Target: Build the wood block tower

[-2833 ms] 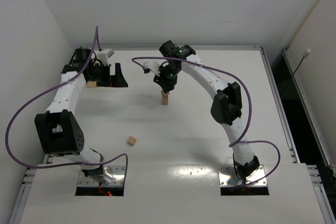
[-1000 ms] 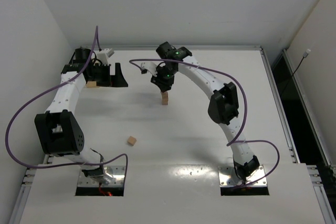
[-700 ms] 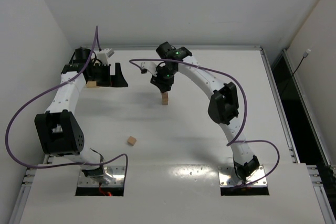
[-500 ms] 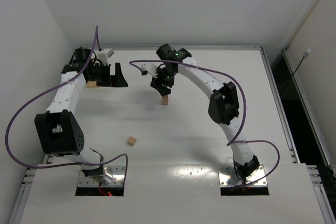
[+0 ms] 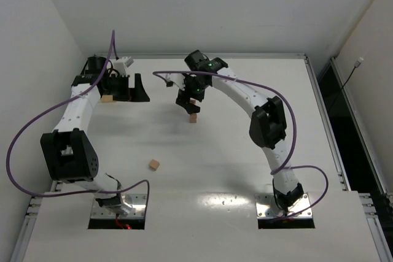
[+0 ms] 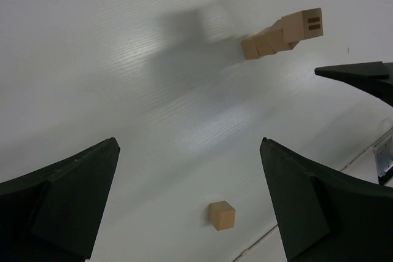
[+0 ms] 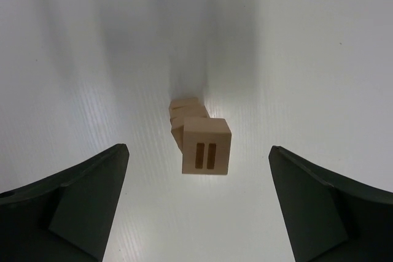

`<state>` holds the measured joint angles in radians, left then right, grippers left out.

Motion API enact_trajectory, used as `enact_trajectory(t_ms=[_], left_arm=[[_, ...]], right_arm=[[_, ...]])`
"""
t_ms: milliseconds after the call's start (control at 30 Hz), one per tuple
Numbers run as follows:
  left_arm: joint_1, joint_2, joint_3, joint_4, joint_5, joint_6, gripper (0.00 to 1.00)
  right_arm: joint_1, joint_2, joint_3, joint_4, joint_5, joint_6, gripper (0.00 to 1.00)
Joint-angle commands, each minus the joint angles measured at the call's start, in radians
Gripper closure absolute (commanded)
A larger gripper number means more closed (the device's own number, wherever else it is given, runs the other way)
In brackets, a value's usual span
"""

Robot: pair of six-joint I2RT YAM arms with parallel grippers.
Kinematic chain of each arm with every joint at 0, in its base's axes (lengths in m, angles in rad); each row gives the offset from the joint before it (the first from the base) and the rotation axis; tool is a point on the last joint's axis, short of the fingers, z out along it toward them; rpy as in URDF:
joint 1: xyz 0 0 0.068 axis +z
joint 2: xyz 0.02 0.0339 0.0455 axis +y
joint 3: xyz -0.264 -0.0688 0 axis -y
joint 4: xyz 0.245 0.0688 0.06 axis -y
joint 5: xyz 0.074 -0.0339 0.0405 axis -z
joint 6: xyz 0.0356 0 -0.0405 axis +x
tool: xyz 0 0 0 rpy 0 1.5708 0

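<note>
Standing on the far half of the table (image 5: 215, 170), about midway between its left and right edges, the wood block tower (image 5: 193, 116) is a thin stack of small tan cubes. The cubes are turned a little against each other, so the stack does not look quite straight. The top cube (image 7: 206, 155) has two dark slots on its upper face.

The right gripper (image 5: 191, 105) hangs right over the tower. Its jaws are wide apart, one on each side of the top cube, and neither one touches it. It holds nothing.

The left gripper (image 5: 132, 90) is near the far left corner of the table, well apart from the tower. Its jaws are wide apart too, and it holds nothing.

One loose cube (image 5: 108, 98) lies just beside the left gripper. Another cube (image 5: 154, 164) lies alone nearer the near left corner.
</note>
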<state>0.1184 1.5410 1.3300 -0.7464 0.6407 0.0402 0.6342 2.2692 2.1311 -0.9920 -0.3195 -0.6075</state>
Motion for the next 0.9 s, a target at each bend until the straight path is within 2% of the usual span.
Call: enact_trajectory(t_ms=[0,133,267,367,467,533,633,700,867], left_arm=[[-0.002,-0.019,-0.003,0.027,0.016,0.001,0.02],[-0.002,-0.054,-0.024,0.027,-0.004,0.001,0.02],[-0.002,-0.096,-0.072,0.038,-0.026,0.001,0.02],[-0.074,-0.159,-0.136,-0.002,-0.102,0.064,0.03],[-0.225,-0.223,-0.217,-0.060,-0.170,0.128,0.07],[-0.298,-0.264,-0.259,-0.082,-0.244,0.153,0.07],[-0.449,-0.300,-0.299,-0.082,-0.372,0.153,0.14],[-0.505,-0.286,-0.299,-0.097,-0.407,0.162,0.19],[-0.666,-0.207,-0.290,-0.117,-0.547,0.150,0.19]], right_arm=[[0.012,-0.118,-0.070,0.108,0.016,0.028,0.04],[0.002,-0.285,-0.239,0.348,0.057,0.101,0.02],[-0.018,-0.471,-0.406,0.486,0.095,0.195,0.02],[-0.050,-0.563,-0.445,0.532,0.192,0.290,0.01],[-0.092,-0.635,-0.542,0.562,0.368,0.390,0.01],[-0.116,-0.696,-0.644,0.573,0.411,0.417,0.01],[-0.165,-0.758,-0.762,0.584,0.502,0.436,0.01],[-0.221,-0.783,-0.809,0.584,0.502,0.449,0.01],[-0.332,-0.824,-0.902,0.573,0.471,0.474,0.01]])
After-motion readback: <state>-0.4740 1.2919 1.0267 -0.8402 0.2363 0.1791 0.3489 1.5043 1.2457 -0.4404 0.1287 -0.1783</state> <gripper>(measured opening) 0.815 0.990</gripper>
